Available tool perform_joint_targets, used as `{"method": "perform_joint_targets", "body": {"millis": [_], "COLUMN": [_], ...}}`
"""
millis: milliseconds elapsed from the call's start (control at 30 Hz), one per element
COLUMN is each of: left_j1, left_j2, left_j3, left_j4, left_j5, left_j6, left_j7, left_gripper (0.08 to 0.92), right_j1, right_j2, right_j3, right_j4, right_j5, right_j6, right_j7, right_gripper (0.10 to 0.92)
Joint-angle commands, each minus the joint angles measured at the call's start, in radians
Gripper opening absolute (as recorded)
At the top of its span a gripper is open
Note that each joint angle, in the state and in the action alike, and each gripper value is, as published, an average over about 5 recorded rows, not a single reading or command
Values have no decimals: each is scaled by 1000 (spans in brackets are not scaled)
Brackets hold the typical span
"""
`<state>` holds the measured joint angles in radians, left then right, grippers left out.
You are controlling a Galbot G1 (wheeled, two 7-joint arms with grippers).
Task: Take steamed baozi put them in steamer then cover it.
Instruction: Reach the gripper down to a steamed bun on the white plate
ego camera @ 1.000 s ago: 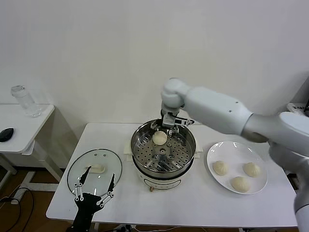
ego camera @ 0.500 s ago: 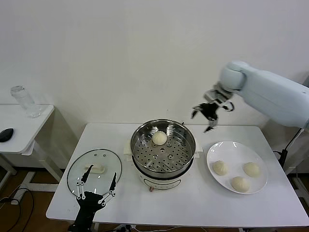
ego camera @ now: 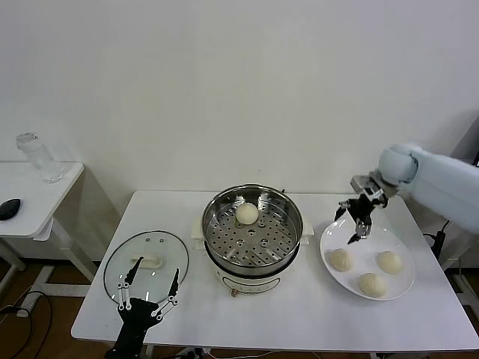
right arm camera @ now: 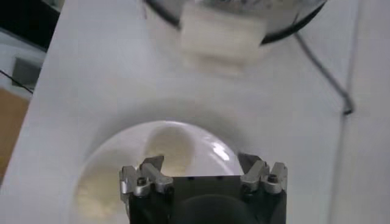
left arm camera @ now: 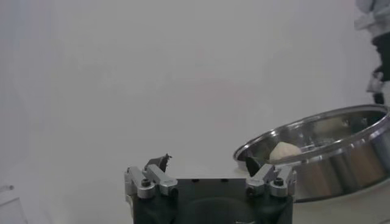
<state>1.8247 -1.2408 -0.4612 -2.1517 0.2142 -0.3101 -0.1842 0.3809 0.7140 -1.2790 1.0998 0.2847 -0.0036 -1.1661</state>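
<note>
One steamed baozi (ego camera: 248, 213) lies on the perforated tray at the back of the shiny steamer (ego camera: 253, 257); it also shows in the left wrist view (left arm camera: 284, 150). Three more baozi (ego camera: 341, 259) (ego camera: 389, 262) (ego camera: 371, 284) lie on the white plate (ego camera: 330, 241). My right gripper (ego camera: 355, 219) is open and empty, hovering above the plate's back left edge. In the right wrist view it (right arm camera: 201, 164) looks down on a baozi (right arm camera: 170, 148) on the plate (right arm camera: 125, 142). My left gripper (ego camera: 147, 288) is open and empty, parked at the table's front left over the lid.
The round glass lid (ego camera: 166, 252) with a white handle lies flat on the table left of the steamer. A side table at far left holds a glass jar (ego camera: 37, 157) and a dark mouse (ego camera: 7, 208). The steamer's cord (right arm camera: 323, 71) runs behind it.
My right gripper left the baozi in the steamer, rose out, swung right and came down over the plate. The left arm has not moved.
</note>
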Motion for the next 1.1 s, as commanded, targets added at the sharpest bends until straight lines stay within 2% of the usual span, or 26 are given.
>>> {"method": "perform_joint_targets", "body": {"millis": [33, 667, 1100], "left_j1": [1, 4, 5], "left_j2": [1, -2, -2], "left_j3": [-1, -7, -13], "left_j4": [-1, 6, 3], "left_j5": [0, 1, 0], "left_j6": [2, -3, -4], "left_j7": [0, -3, -4], "left_gripper": [823, 823, 823], "right_j1": [-108, -197, -182], "right_j2": [-29, 15, 26], "right_j3": [2, 85, 99], "right_j4": [-8, -49, -45], "right_j5": [-9, -70, -95], "right_j6": [-35, -26, -15], "right_j7": [64, 110, 93], "right_gripper": [823, 823, 685]}}
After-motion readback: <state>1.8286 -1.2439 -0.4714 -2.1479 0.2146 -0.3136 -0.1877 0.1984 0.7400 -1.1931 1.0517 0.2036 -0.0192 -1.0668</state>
